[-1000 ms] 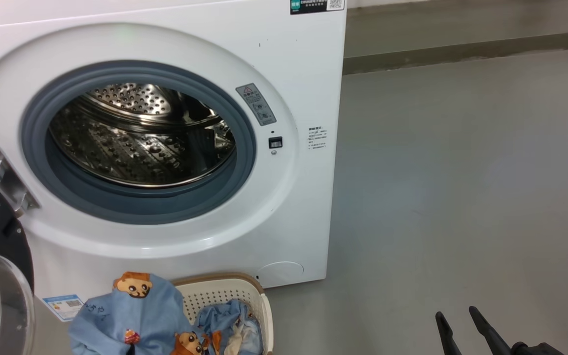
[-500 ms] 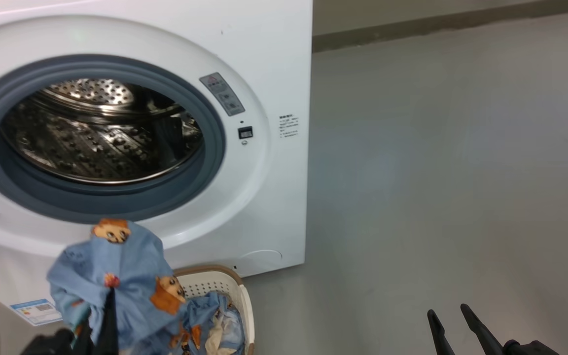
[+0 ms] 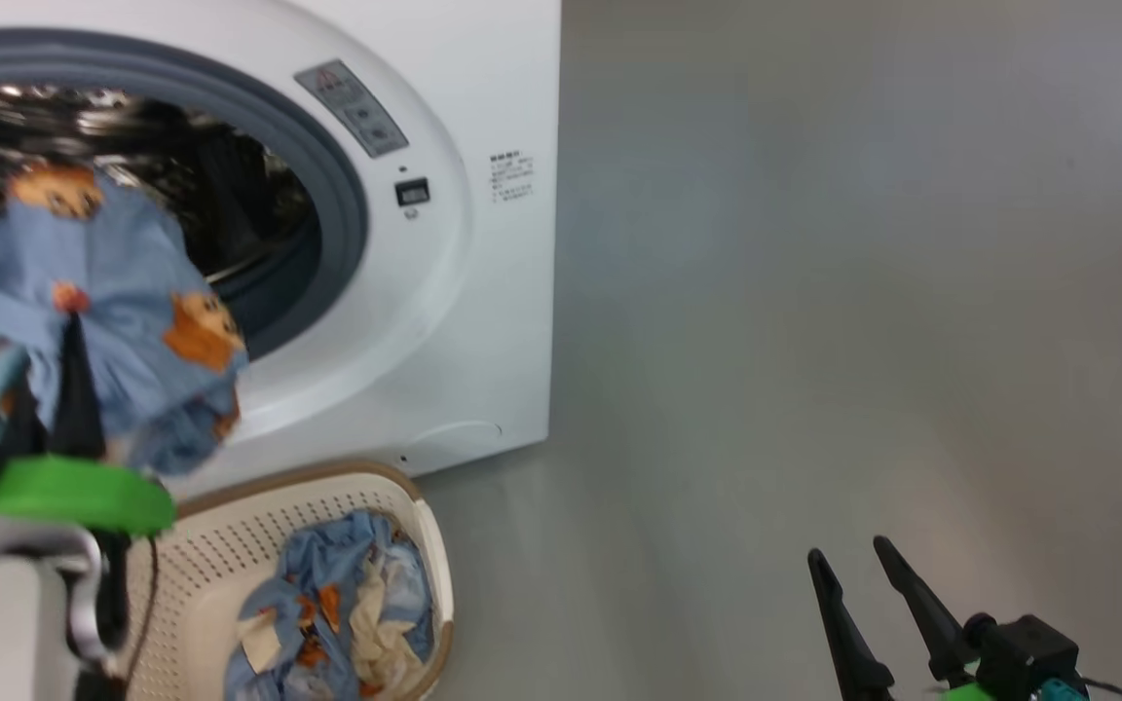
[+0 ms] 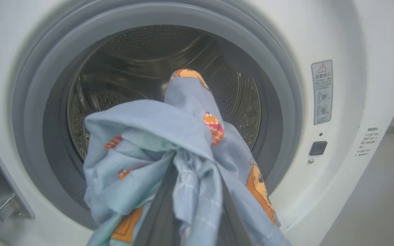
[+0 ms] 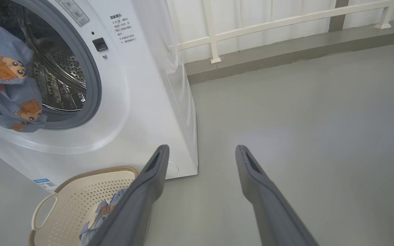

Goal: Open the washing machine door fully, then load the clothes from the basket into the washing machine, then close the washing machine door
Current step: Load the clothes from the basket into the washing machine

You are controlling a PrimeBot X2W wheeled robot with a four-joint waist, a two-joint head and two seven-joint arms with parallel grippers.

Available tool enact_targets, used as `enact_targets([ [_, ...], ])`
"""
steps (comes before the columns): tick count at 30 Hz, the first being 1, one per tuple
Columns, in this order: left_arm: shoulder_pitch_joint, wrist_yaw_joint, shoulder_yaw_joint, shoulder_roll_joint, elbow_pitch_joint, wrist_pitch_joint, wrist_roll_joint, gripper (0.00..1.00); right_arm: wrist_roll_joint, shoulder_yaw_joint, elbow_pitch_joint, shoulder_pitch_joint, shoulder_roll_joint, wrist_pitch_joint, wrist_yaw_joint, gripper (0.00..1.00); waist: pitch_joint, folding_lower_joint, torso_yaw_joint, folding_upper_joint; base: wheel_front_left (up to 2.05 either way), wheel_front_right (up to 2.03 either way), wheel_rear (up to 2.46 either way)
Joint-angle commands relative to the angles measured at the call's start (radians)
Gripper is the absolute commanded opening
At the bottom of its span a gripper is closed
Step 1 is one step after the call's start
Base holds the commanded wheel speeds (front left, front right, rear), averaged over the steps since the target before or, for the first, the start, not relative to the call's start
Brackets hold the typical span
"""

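Head view: the left gripper (image 3: 53,360) is clamping one garment (image 3: 103,273) of the clothes, lifting it before the mouth of the washing machine (image 3: 483,321) for loading. More pieces are lying in the basket (image 3: 230,545) below. The right gripper (image 3: 848,550) is hanging spread apart, holding nothing, over bare floor (image 3: 814,292).
Left wrist view: the garment is draping over the fingers, facing the drum (image 4: 132,68), with the gasket (image 4: 36,89) lip lying between.
Right wrist view: a railing (image 5: 286,20) is standing behind; nothing appears to be blocking the opening.
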Motion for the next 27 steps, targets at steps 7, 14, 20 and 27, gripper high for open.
enact_targets([
  [7,-0.251,-0.009,0.043,0.097,0.157,-0.006,0.02,0.0,0.016,0.055,-0.025,-0.09,0.007,-0.005,0.002,1.0,0.167,-0.0002,-0.083,-0.0001,0.0,0.0,0.0],
  [14,-0.399,-0.017,0.056,0.147,0.269,-0.006,0.043,0.0,0.023,0.084,-0.021,-0.115,0.01,-0.005,0.002,1.0,0.259,-0.0002,-0.114,-0.0001,0.0,0.0,0.0],
  [20,-0.489,-0.031,0.081,0.177,0.337,-0.006,0.053,0.0,0.026,0.114,-0.013,-0.127,0.01,-0.005,0.002,1.0,0.309,-0.0002,-0.132,-0.0001,0.0,0.0,0.0],
  [27,-0.618,-0.045,0.094,0.218,0.397,-0.006,0.077,0.0,0.021,0.126,-0.022,-0.13,0.004,-0.005,0.002,1.0,0.361,-0.0002,-0.143,-0.0001,0.0,0.0,0.0],
])
